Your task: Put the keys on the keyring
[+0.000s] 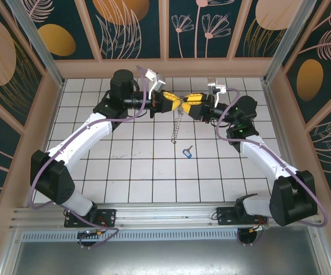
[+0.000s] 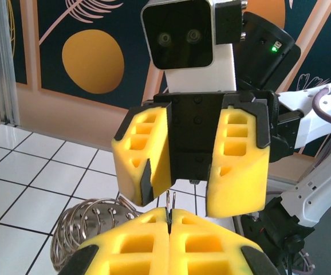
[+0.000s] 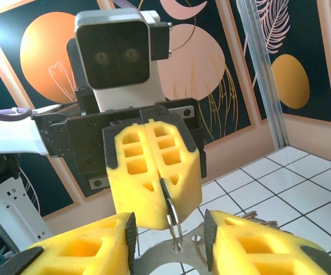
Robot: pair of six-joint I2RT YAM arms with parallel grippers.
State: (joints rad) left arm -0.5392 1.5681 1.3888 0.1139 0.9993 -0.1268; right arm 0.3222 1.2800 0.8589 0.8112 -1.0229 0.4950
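My left gripper (image 2: pixel 170 213) is shut on the keyring (image 2: pixel 172 200), a thin metal loop that pokes up edge-on between its yellow fingers. Several silver rings (image 2: pixel 91 220) hang beside it, and a chain (image 1: pixel 177 123) dangles from it toward the tiles. My right gripper (image 3: pixel 168 229) faces the left gripper (image 3: pixel 162 195) nose to nose in mid-air. Its jaws stand open on either side of the keyring (image 3: pixel 174 220) and a flat metal tag (image 3: pixel 177 258), touching neither. The keys, one small blue-headed key (image 1: pixel 187 152), lie on the tiles below. From above, the left gripper (image 1: pixel 174 102) and right gripper (image 1: pixel 189 103) meet at the back centre.
The white tiled floor (image 1: pixel 142 172) spreads under both arms, bounded by tan walls (image 1: pixel 165 67) with dark patterned panels. Metal posts (image 1: pixel 39 43) stand at the back corners. A rail (image 1: pixel 165 215) runs along the near edge by the arm bases.
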